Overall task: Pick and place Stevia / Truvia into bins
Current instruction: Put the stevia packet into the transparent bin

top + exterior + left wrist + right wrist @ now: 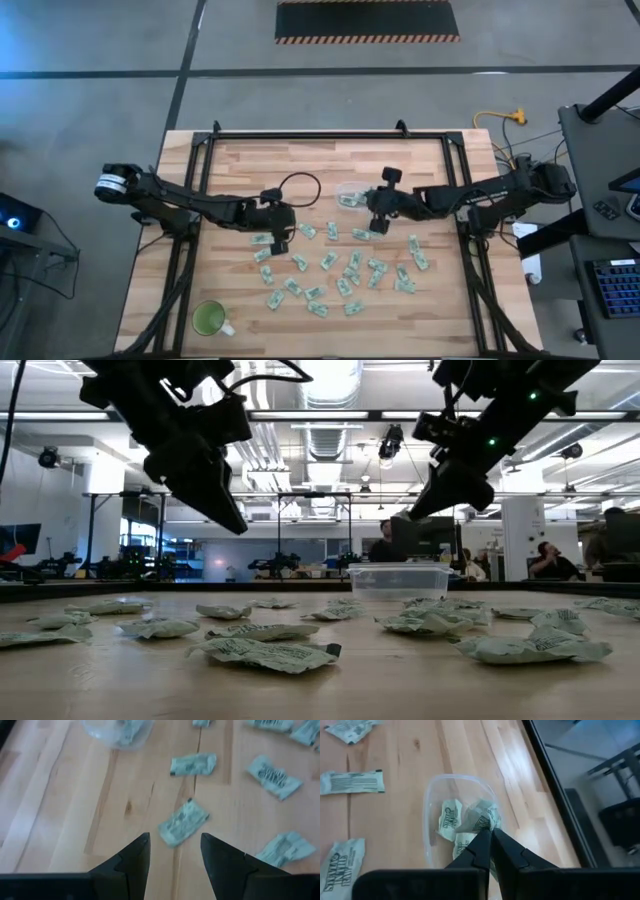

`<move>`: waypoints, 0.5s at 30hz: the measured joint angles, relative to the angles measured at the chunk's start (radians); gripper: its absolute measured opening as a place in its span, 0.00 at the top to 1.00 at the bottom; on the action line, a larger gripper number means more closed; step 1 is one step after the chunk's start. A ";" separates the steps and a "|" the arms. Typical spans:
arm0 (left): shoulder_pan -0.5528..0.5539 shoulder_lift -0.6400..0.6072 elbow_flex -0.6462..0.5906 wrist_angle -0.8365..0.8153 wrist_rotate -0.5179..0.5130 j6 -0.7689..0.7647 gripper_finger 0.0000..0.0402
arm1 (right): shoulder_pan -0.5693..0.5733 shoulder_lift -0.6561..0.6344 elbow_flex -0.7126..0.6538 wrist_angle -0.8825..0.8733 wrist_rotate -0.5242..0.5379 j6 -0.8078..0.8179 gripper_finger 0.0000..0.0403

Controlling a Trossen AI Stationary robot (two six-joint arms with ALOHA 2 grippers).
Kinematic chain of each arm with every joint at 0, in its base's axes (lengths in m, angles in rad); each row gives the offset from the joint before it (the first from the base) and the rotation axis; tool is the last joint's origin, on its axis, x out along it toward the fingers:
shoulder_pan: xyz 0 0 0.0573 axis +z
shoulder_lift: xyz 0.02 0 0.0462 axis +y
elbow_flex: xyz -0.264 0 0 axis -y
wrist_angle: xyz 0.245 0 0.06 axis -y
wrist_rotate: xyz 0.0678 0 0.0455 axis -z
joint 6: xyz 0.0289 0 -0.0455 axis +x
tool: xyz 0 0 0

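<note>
Several pale green Stevia sachets (pixel 330 265) lie flat on the wooden table. The clear bin (pixel 347 195) stands beyond them and holds a few sachets (pixel 450 817). My right gripper (pixel 490 834) hangs above the bin's near side (pixel 400 578), shut on one sachet (pixel 482 817). My left gripper (pixel 175 852) hovers open above the table's left middle. A loose sachet (pixel 183 822) lies on the wood just ahead of its fingers, untouched. In the low view both grippers are well clear of the tabletop. My right gripper pinches a sachet by its near edge (pixel 486 826) between its two fingertips, which slant down from the table's right side. The sachet sticks out ahead of the tips, crumpled, lifted clear above the bin. The tips themselves hide the exact spot of contact.
A green cup with a handle (pixel 210 318) stands at the table's near left corner. A black metal frame (pixel 330 135) runs along the far edge and both sides. Bare wood lies left of the bin and toward the far edge.
</note>
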 joint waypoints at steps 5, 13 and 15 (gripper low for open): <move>0.000 0.000 0.000 0.062 -0.001 0.039 0.60 | -0.069 0.000 -0.022 0.042 -0.062 0.025 0.98; 0.001 0.000 0.000 0.070 -0.001 0.045 0.60 | -0.125 0.000 -0.049 0.040 -0.106 0.027 0.89; 0.001 0.000 0.000 0.070 -0.001 0.045 0.60 | -0.125 0.000 -0.049 0.042 -0.105 0.027 0.85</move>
